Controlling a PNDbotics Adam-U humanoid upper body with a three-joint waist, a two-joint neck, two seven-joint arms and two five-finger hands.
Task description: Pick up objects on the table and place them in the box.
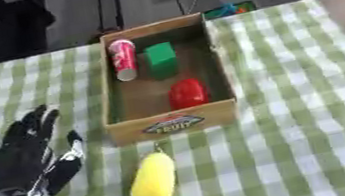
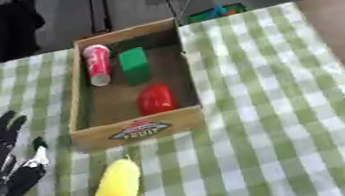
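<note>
Our left hand [image 1: 24,151] rests open and empty on the desk [image 1: 300,97], left of the box [image 1: 172,123] and near the yellow object [image 1: 153,179].

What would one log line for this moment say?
left hand: open, idle | box: can, green block, red object inside | yellow object: on cloth
</note>
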